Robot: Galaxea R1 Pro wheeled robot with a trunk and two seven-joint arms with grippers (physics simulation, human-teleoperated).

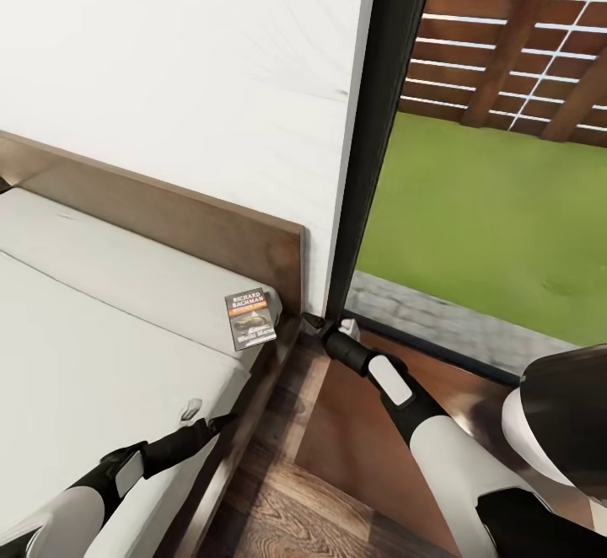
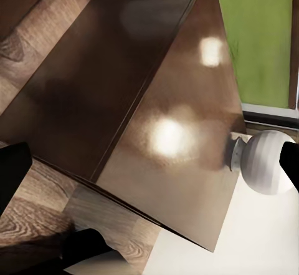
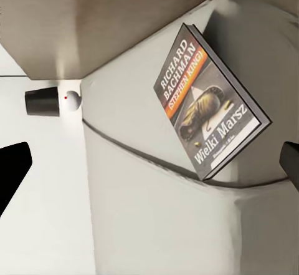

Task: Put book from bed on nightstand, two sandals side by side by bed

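in the head view the two white-and-black arms fill the near edge: the left arm reaches over the bed's edge, its left gripper [image 1: 221, 421] dark and small, so how its jaws stand cannot be told here; the right arm stretches toward the corner by the window frame [image 1: 371, 136], with the right gripper [image 1: 324, 326] low beside the headboard [image 1: 169, 221], jaws hard to read. the book [image 1: 250, 318] lies flat on the pale mattress [image 1: 93, 347] at the corner of the bed [image 1: 270, 372] nearest the headboard end. in the left wrist view the glossy top of the nightstand [image 2: 174, 131] sits over wood-plank floor [image 2: 25, 219], with the lamp's white base [image 2: 265, 161] on it; dark fingertips [image 2: 12, 169] show at opposite edges, spread wide. in the right wrist view the book [image 3: 210, 103] rests on the mattress, untouched, between widely parted fingertips [image 3: 12, 172], holding nothing.
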